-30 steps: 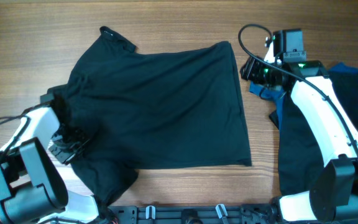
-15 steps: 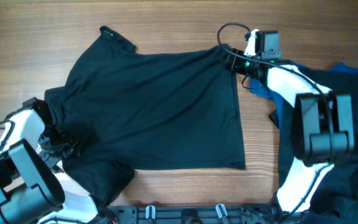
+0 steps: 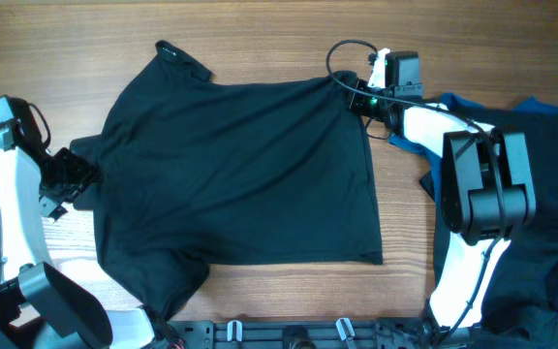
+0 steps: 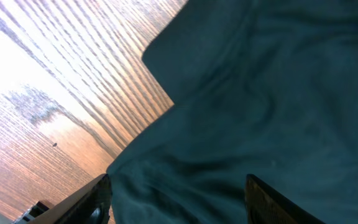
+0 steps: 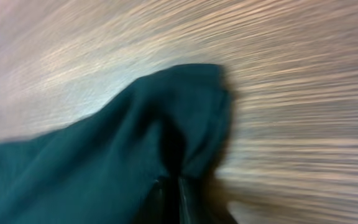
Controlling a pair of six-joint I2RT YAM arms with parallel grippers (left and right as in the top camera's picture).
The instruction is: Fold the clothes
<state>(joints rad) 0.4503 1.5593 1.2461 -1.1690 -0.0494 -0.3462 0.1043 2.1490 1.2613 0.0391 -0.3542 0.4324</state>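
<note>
A black short-sleeved shirt [image 3: 240, 165] lies spread on the wooden table, collar toward the far left and hem toward the right. My left gripper [image 3: 74, 180] hovers at the shirt's collar. In the left wrist view it [image 4: 179, 205] is open, its two fingers [image 4: 89, 200] wide apart over the dark cloth [image 4: 260, 93] with nothing pinched. My right gripper [image 3: 354, 95] sits at the far right hem corner. In the right wrist view it [image 5: 174, 200] is shut on a bunched corner of the shirt [image 5: 166, 118].
More black clothes [image 3: 550, 165] with a bright blue one [image 3: 422, 145] are heaped at the right edge, under and beside the right arm. A black cable [image 3: 347, 53] loops above the right wrist. Bare wood [image 3: 260, 39] runs along the far side.
My left gripper has opened, let go of the lower left cloth and moved up to the collar. My right gripper moved left to the hem corner and closed on it.
</note>
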